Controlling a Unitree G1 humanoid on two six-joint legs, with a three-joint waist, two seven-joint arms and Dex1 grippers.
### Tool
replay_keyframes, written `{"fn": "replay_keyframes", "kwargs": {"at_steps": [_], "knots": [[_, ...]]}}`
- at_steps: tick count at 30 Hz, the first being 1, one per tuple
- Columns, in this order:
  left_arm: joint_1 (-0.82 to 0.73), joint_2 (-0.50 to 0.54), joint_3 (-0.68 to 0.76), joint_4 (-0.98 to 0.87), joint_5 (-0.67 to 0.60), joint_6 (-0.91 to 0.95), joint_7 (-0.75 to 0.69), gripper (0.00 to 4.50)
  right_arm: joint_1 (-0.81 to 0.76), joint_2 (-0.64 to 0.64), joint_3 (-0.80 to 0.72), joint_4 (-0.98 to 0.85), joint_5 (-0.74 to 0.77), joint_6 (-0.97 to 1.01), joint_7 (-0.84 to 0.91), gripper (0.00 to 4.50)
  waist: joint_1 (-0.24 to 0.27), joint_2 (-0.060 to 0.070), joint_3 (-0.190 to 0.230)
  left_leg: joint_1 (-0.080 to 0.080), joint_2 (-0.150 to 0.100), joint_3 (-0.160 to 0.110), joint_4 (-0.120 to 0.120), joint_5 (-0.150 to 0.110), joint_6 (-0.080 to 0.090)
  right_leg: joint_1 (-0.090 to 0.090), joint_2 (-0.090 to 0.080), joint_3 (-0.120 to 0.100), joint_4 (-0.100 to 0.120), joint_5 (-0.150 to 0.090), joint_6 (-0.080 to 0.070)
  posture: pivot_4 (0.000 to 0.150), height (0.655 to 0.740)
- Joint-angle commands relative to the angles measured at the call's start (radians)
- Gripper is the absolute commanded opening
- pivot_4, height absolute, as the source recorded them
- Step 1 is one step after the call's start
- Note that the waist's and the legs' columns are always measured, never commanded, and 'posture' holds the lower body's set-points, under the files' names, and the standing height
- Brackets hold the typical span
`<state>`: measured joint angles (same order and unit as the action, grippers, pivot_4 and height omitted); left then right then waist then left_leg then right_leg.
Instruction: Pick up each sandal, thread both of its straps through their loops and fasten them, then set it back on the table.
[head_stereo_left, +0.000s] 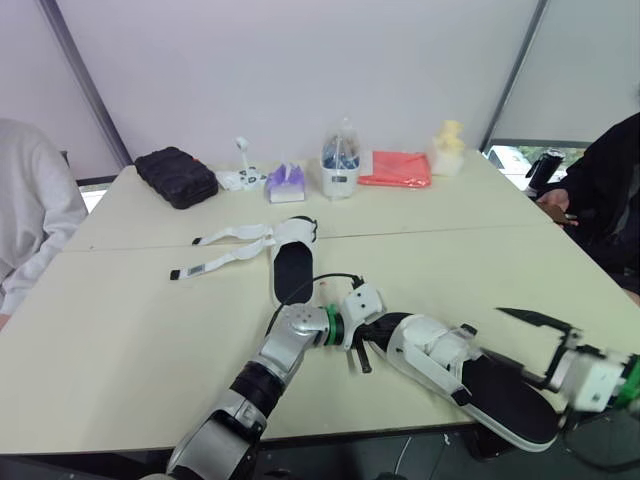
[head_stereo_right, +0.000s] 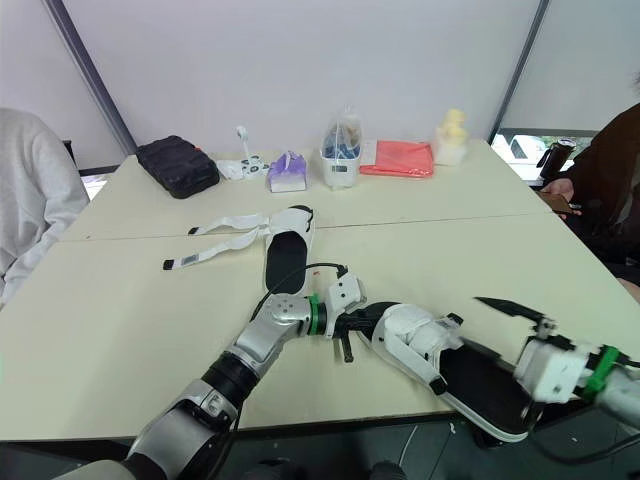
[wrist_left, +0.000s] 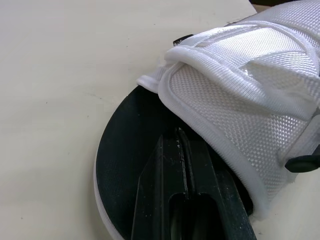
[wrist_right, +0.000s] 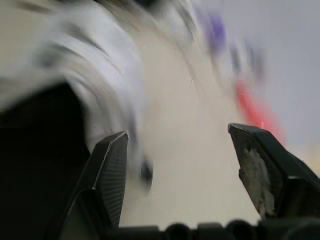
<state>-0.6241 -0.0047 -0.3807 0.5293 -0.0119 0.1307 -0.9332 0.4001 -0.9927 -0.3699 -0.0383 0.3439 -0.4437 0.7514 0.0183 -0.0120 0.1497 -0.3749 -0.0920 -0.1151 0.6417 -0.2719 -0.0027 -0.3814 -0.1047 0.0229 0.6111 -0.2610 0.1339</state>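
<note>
Cream worktop (head_stereo_left: 120, 330) lies open all round. My left gripper (wrist_left: 180, 142), fingers together, rests on the near sandal (head_stereo_left: 440, 350) at its toe, in front of the front strap. My right gripper (wrist_right: 178, 135) gapes beside its heel, which overhangs the front edge. I judge this sandal's straps fastened; next, slide it inboard. Beyond it the far sandal (head_stereo_left: 292, 265) lies unstrapped.

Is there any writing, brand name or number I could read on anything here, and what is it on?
No text here can be read.
Purple pack: any print is too small to read.
White container in a clear bag: the dark mark on its front is too small to read.
Near sandal: no marking seen on the straps or insole.
Far sandal: the small grey mark on one strap is too small to read.
</note>
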Motion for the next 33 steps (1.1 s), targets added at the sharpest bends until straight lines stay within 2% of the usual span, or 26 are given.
{"fn": "replay_keyframes", "kwargs": {"at_steps": [1, 6, 13, 19, 25, 33], "knots": [[0.057, 0.009, -0.067, 0.05, 0.023, 0.072, -0.056, 0.0, 0.05, -0.028, -0.066, -0.142, 0.168, 0.268, 0.064, 3.42, -0.001, 0.0, 0.0, 0.0, 0.0, 0.0, 0.0, 0.0, 0.0, 0.0, 0.0, 0.0, 0.0, 0.0, 0.0, 0.15, 0.74], [0.08, 0.015, -0.068, -0.01, -0.004, 0.123, -0.098, 0.0, 0.039, -0.001, -0.064, -0.125, 0.13, 0.319, 0.148, 3.42, 0.006, 0.0, 0.0, 0.0, 0.0, 0.0, 0.0, -0.001, 0.0, 0.0, -0.001, -0.001, 0.0, -0.001, 0.002, 0.15, 0.74], [0.093, 0.012, -0.065, -0.045, -0.002, 0.147, -0.088, 0.0, -0.083, 0.074, 0.051, -0.066, -0.005, 0.278, 0.154, 3.42, 0.022, 0.001, 0.0, 0.0, 0.0, 0.0, 0.0, -0.002, -0.001, -0.001, 0.0, -0.001, 0.0, 0.001, 0.005, 0.15, 0.74], [0.104, 0.013, -0.061, -0.079, -0.02, 0.172, -0.096, 0.0, -0.317, 0.124, 0.158, 0.086, -0.143, 0.233, 0.111, 3.42, 0.019, 0.002, -0.001, 0.0, 0.0, 0.001, 0.002, -0.002, -0.001, -0.001, 0.0, -0.001, 0.0, 0.001, 0.005, 0.15, 0.74], [0.11, 0.016, -0.066, -0.107, -0.028, 0.191, -0.101, 0.0, -0.559, 0.174, 0.219, 0.25, -0.219, 0.161, 0.076, 3.42, 0.022, 0.006, -0.002, -0.001, 0.0, 0.001, 0.002, -0.002, -0.001, -0.002, 0.001, -0.001, 0.001, 0.001, 0.005, 0.15, 0.74], [0.096, 0.012, -0.05, -0.074, 0.012, 0.136, -0.019, 0.0, -0.64, 0.147, 0.267, 0.307, -0.224, 0.133, 0.175, 3.42, 0.023, 0.009, -0.004, -0.005, -0.001, 0.001, 0.004, -0.002, -0.001, -0.005, 0.0, -0.001, 0.001, 0.001, 0.005, 0.15, 0.74]]}}
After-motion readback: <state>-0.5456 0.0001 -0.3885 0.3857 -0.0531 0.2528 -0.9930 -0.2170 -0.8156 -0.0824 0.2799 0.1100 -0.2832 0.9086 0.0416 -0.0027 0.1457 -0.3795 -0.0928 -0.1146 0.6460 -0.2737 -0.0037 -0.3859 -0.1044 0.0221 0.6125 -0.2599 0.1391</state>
